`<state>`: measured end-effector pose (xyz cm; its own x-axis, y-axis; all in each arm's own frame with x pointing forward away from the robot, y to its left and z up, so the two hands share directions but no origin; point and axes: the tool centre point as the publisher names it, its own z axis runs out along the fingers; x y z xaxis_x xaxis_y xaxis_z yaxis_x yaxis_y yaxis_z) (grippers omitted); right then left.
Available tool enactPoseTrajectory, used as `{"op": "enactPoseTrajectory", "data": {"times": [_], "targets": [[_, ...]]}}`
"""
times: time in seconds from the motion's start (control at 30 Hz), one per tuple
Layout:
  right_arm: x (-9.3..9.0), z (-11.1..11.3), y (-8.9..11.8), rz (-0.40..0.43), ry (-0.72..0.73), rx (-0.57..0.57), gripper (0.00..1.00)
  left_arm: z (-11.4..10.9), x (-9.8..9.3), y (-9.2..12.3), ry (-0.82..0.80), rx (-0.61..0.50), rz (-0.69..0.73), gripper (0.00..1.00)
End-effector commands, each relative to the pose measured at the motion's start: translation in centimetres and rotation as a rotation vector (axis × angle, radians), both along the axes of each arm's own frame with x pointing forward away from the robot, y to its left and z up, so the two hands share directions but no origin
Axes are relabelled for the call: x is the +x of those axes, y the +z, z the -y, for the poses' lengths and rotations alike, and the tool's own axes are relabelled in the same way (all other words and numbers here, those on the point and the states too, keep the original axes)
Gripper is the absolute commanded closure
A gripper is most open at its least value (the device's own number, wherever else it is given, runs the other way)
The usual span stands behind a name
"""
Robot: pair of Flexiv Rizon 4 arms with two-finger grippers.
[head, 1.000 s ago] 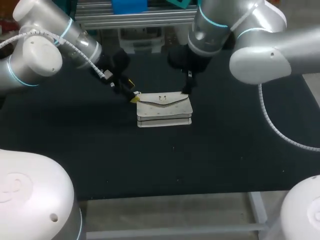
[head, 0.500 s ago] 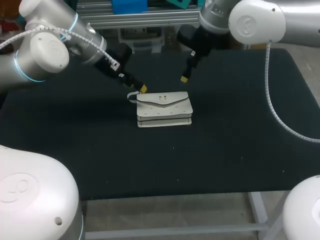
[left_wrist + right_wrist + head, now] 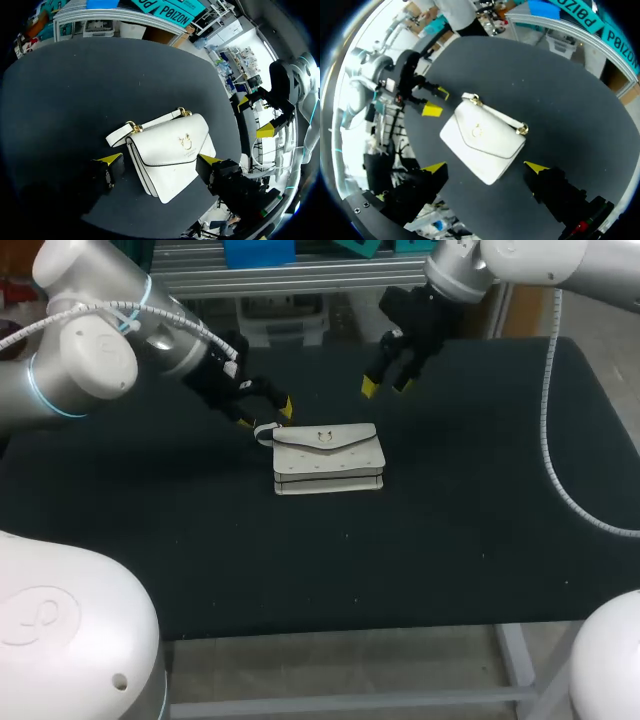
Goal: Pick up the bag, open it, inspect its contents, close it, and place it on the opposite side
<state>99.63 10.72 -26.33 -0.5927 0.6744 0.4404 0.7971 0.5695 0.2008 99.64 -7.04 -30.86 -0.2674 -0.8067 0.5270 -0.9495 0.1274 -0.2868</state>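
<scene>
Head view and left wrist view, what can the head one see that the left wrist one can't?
Only the head view shows my left arm coming in from the side towards the strap of the white bag. Only the left wrist view shows the gold rings joining that strap to the bag. Both show the bag lying on the black table with its flap closed, and the open right gripper apart from it.

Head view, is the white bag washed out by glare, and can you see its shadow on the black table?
Head view: the bag is bright but not washed out, and its clasp still shows; no shadow can be made out on the black table. Left wrist view: the bag is evenly lit and the clasp shows plainly.
</scene>
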Motion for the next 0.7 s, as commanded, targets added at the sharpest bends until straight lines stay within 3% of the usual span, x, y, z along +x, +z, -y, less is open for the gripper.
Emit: {"op": "enactPoseTrajectory", "data": {"times": [0.03, 0.07, 0.63, 0.7], "targets": [[-1.42, 1.09, 0.11, -0.021, -0.472, 0.157, 0.00, -0.09, -0.12, -0.63, 0.197, -0.083, -0.105, 0.00], [-1.69, 1.01, 0.20, 0.016, -0.477, 0.140, 0.00, -0.09, -0.12, -0.63, 0.197, -0.083, -0.105, 0.00], [-1.69, 1.01, 0.20, 0.016, -0.477, 0.140, 0.00, -0.09, -0.12, -0.63, 0.197, -0.083, -0.105, 0.00], [-1.48, 0.69, 0.03, -0.048, -0.508, 0.240, 0.00, 0.66, 0.25, -1.12, 0.312, -0.146, -0.193, 0.00]]}}
